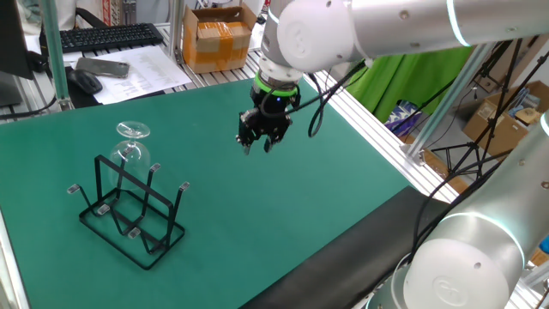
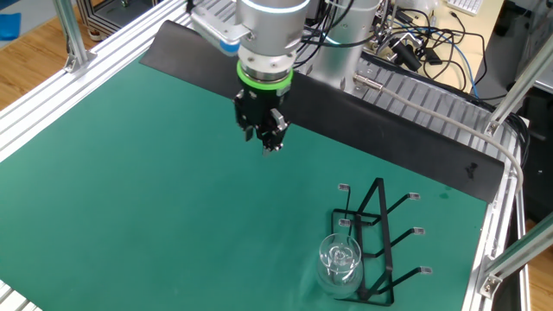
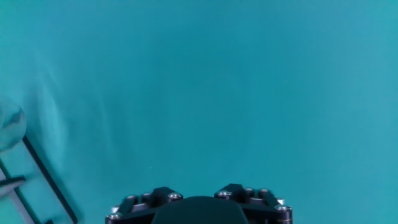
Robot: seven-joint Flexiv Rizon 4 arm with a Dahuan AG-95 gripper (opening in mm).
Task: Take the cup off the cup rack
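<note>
The glass (image 1: 132,144) hangs upside down on a prong at one end of the black wire rack (image 1: 133,210), foot uppermost. The tool (image 1: 260,144) hovers above the green worktop (image 1: 283,197), well apart from the rack. Its fingers are about half open.

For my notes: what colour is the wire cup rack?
Black. The cup rack shows best in one fixed view, standing on the green table mat.

open mat (image 1: 283,197) around gripper (image 1: 260,143), rack (image 1: 133,210) well apart
</note>
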